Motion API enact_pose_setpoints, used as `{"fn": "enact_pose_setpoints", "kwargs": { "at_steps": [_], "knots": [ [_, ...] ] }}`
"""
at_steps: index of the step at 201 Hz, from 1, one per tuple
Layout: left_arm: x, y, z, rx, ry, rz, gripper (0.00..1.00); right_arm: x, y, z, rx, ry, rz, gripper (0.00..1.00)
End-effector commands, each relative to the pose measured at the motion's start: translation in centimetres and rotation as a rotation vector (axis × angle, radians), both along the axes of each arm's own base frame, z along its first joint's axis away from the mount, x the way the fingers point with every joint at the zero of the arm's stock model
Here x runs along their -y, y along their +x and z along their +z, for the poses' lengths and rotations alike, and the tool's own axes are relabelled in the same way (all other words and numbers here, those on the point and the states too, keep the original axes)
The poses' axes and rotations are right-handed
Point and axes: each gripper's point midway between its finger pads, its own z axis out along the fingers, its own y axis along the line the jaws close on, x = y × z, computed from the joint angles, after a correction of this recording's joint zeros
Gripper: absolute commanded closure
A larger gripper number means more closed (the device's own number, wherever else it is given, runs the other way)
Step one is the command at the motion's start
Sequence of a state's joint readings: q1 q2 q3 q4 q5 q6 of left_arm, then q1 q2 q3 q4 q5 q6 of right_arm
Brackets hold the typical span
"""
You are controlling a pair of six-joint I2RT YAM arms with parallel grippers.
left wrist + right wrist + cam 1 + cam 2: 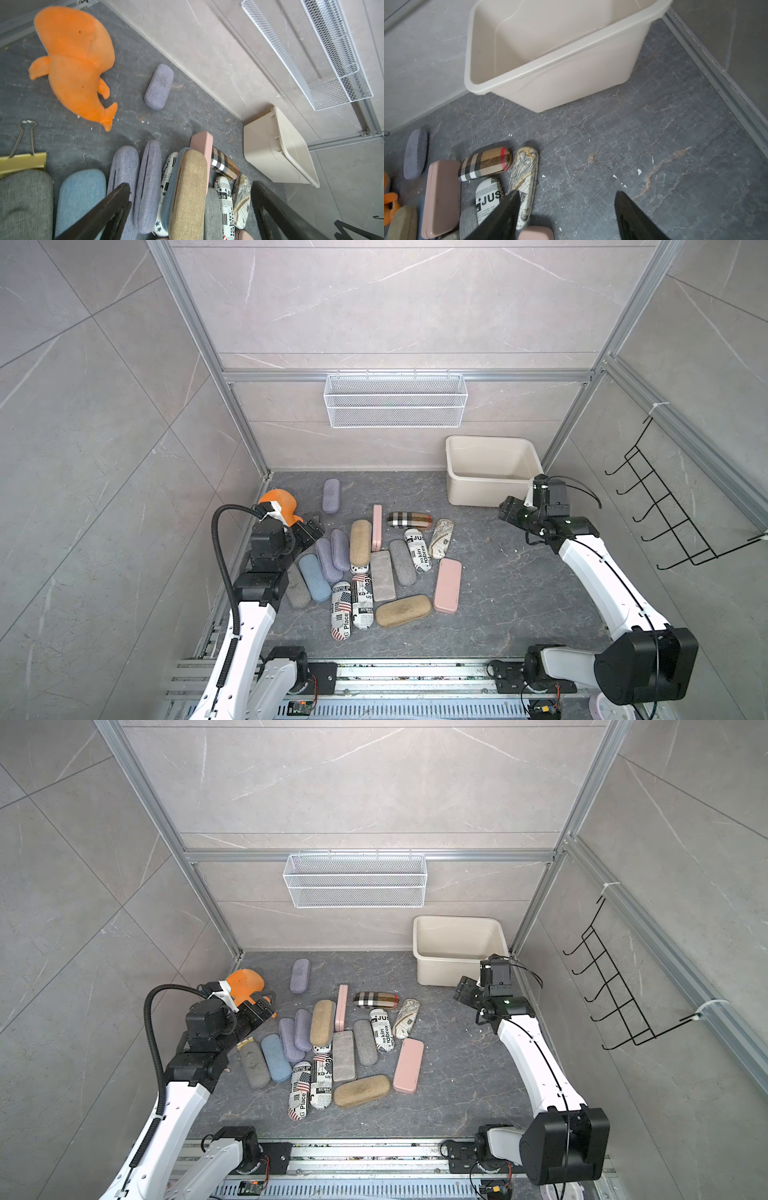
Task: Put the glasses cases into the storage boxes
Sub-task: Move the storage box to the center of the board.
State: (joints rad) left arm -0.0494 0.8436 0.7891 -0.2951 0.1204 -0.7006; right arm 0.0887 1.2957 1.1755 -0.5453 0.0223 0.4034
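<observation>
Nothing is stowed yet. Nearest, the glasses cases [382,575] lie heaped in the middle of the surface [498,593], perhaps sixteen, though overlaps blur the count. The left fingers [116,207] hang apart, empty, over the heap. The right fingers [506,209], also apart and empty, hover between heap and box. Farther: a binder clip [22,162], an orange plush toy [282,502], one stray lilac case [331,495]. The storage box [473,491] stands empty in the far right corner, approach clear.

A white newspaper-print oblong glasses case [488,197] at two o'clock in the pile of glasses cases [382,574] reads "JUS" and "takin", the flag-printed newspaper-style case [340,611] at seven o'clock "G Place", and the black-and-white newspaper-print case beside it [362,600] "SUBSC".
</observation>
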Motion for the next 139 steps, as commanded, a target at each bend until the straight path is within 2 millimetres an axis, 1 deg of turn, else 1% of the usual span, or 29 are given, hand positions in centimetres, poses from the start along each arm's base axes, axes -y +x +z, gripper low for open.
{"fn": "enact_pose_setpoints", "kwargs": {
  "at_steps": [1, 16, 30, 38, 47, 56, 66, 91, 114, 139],
  "knots": [
    [1.0, -0.5, -1.3, -0.054, -0.046, -0.052, 0.07, -1.3, 0.0, 2.1, -0.009, -0.119, 0.053, 0.26],
    [1.6, -0.3, -2.8, -0.100, -0.082, -0.069, 0.09, -1.8, 0.8, 2.5, -0.033, -0.176, 0.080, 0.27],
    [2.8, 0.0, -3.3, -0.116, -0.107, -0.133, 0.11, -2.1, 1.9, 2.8, -0.052, -0.218, 0.092, 0.33],
    [2.9, 0.0, -3.5, -0.138, -0.098, -0.146, 0.11, -2.3, 2.6, 3.2, -0.055, -0.232, 0.097, 0.33],
    [3.1, 0.0, -3.6, -0.159, -0.098, -0.165, 0.11, -2.0, 3.6, 3.4, -0.056, -0.252, 0.071, 0.33],
    [3.4, 0.0, -3.7, -0.167, -0.100, -0.180, 0.11, -1.0, 4.5, 4.0, -0.046, -0.281, 0.002, 0.33],
    [3.6, 0.0, -3.8, -0.170, -0.115, -0.187, 0.11, 0.9, 5.5, 4.6, -0.046, -0.306, -0.091, 0.32],
    [3.8, 0.0, -4.1, -0.176, -0.125, -0.192, 0.11, 4.9, 7.6, 5.1, -0.036, -0.210, -0.257, 0.32],
    [3.8, -0.1, -4.4, -0.182, -0.135, -0.188, 0.11, 8.4, 8.4, 5.6, -0.041, -0.204, -0.392, 0.27],
    [4.1, 0.0, -4.7, -0.189, -0.150, -0.200, 0.11, 11.8, 9.2, 5.0, -0.041, -0.209, -0.490, 0.26]
  ]
}}
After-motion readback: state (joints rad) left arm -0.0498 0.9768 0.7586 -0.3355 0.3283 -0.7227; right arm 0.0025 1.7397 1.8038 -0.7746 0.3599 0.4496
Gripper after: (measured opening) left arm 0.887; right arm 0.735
